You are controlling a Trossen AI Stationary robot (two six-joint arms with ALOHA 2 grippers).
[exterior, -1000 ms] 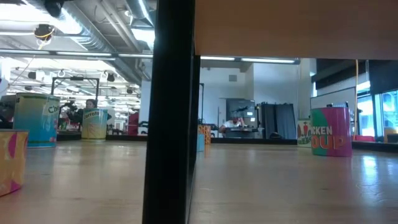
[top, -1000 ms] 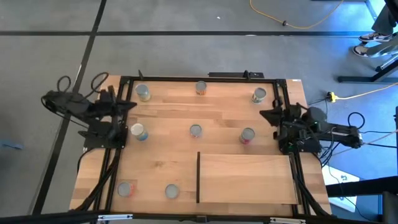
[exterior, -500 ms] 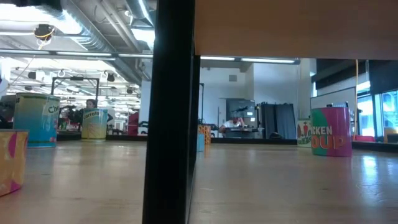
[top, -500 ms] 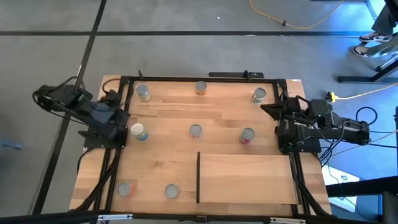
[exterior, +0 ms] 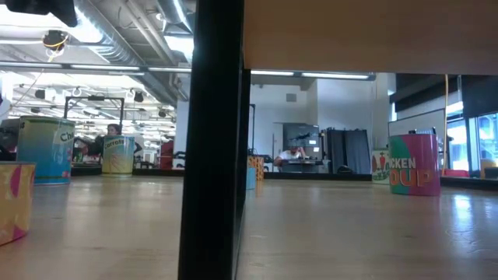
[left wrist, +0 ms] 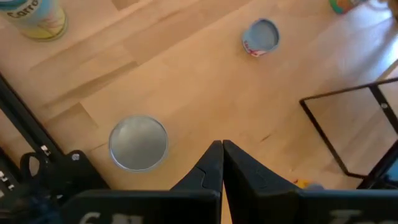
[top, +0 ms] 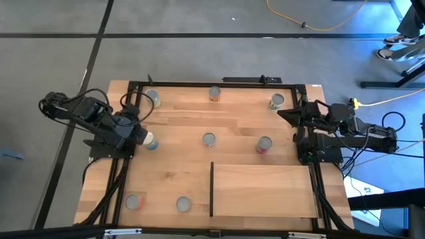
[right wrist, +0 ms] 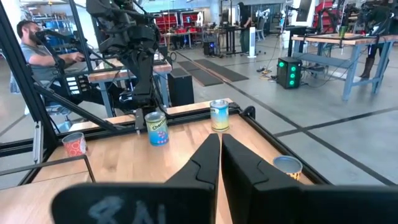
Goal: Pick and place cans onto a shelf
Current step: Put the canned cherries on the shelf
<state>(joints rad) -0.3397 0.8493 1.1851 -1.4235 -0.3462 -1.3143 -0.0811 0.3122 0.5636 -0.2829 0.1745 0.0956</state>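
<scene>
Hovering clenched over a white-topped can point(top: 149, 141), the left tool point(top: 137, 135) faces the idle, clenched right tool point(top: 285, 117)

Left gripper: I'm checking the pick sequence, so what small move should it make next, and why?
Probably open its fingers. The left gripper is shut and empty, poised above the table beside a silver-topped can, and shut fingers cannot straddle the can. The shelf holds no cans yet, so a first pick seems due.
</scene>
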